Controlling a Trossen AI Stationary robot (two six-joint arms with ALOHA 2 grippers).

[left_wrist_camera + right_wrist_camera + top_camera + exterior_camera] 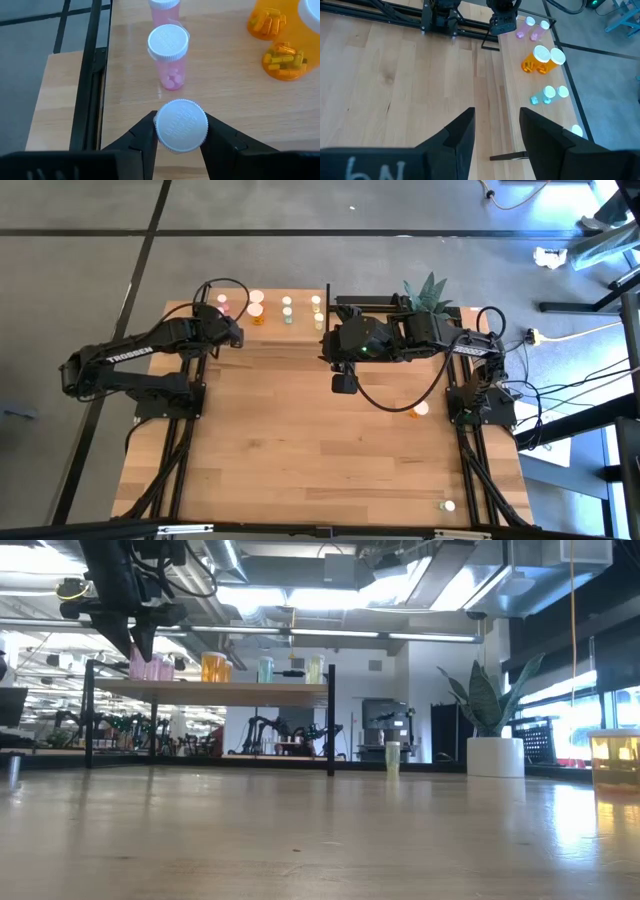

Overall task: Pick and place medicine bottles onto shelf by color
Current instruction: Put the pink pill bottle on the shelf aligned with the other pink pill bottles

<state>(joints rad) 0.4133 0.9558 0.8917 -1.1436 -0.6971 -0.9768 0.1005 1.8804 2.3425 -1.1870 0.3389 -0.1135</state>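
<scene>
In your overhead view, the shelf [285, 330] is sitting at the table's far edge, upper centre of the frame, and the small bottles on it are showing mostly as white caps, so body colours are hard to read. The left gripper [232, 332] is reaching over the shelf's left end; the right gripper [343, 383] is hanging over bare table right of centre. In your low view, the left gripper is coming down at upper left beside the pink bottles [150, 668], its fingertips blurring into them. In your left wrist view, the fingers [142, 135] are clamping a white-capped bottle [180, 125]; its body is hidden under the cap. In your right wrist view, the right gripper [496, 127] is standing partly open, holding nothing.
</scene>
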